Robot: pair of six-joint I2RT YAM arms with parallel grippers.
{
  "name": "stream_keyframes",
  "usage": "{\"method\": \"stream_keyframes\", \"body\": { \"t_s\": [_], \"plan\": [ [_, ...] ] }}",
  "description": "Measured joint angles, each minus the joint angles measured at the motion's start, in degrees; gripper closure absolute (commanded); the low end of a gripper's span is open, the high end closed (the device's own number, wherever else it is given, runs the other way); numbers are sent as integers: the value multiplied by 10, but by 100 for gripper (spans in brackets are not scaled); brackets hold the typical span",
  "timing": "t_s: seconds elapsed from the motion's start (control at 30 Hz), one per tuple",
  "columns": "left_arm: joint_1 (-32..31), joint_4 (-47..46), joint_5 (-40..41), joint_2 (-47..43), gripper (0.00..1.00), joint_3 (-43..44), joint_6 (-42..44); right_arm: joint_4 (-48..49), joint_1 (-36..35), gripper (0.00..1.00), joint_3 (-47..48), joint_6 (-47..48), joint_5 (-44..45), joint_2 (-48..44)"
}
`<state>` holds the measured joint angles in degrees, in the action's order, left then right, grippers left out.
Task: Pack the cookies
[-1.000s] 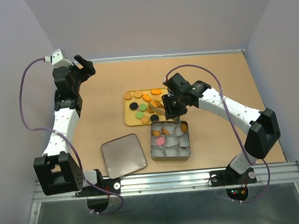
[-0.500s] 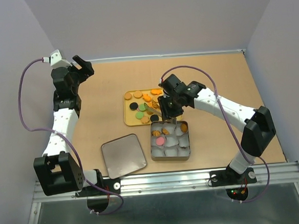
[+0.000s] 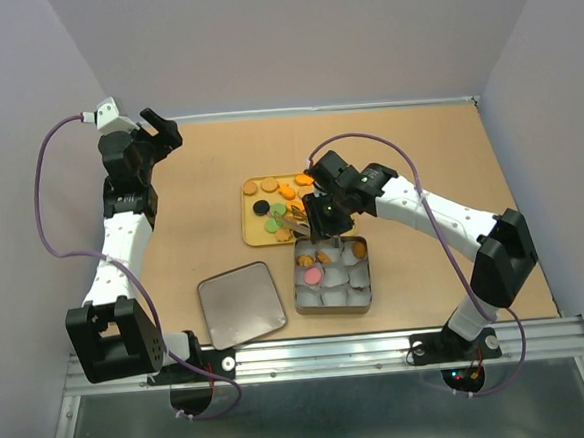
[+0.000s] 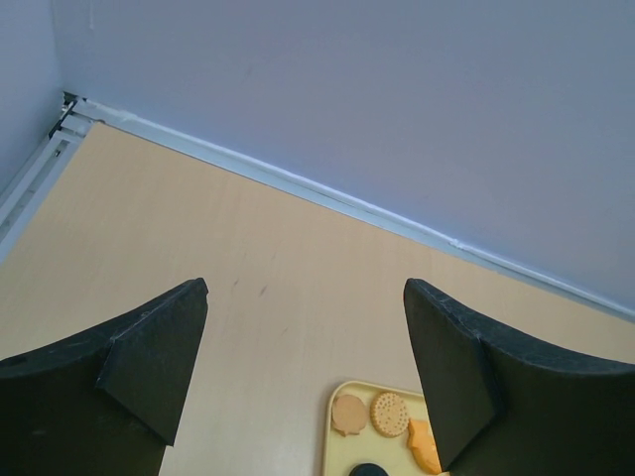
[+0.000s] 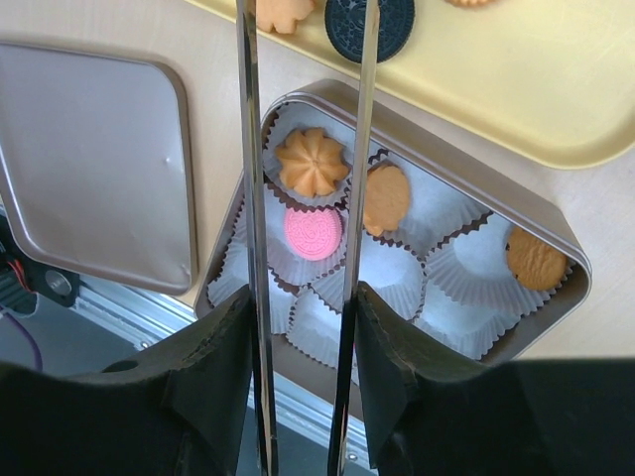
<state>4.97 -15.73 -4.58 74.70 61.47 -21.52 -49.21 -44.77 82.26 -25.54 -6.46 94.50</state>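
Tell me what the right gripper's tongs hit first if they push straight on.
Probably the yellow tray, at the black cookie and tan flower-shaped cookie. The tongs in the right gripper run off the wrist view's top edge right there; their height above it is unclear.

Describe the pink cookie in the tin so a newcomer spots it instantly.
From the top camera, find the square metal tin near the front of the table, right of its loose lid. It holds white paper cups; look at the left column, middle row. That pink cookie is the only pink disc inside; its neighbours are tan-orange.
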Motion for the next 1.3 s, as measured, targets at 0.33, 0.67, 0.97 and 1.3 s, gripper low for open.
{"method": "stream_keyframes", "body": {
  "t_s": [0.33, 0.67, 0.97, 1.3],
  "plan": [
    [0, 0, -2, -3, 9, -1, 0, -13, -2, 55, 0, 1, 22, 0],
    [0, 0, -4, -3, 9, -1, 0, -19, -25, 59, 0, 3, 45, 24],
    [0, 0, -6, -3, 9, -1, 0, -33, -49, 63, 0, 1, 83, 50],
    [0, 0, -6, -3, 9, -1, 0, -71, -49, 64, 55, 0, 123, 48]
  ]
}}
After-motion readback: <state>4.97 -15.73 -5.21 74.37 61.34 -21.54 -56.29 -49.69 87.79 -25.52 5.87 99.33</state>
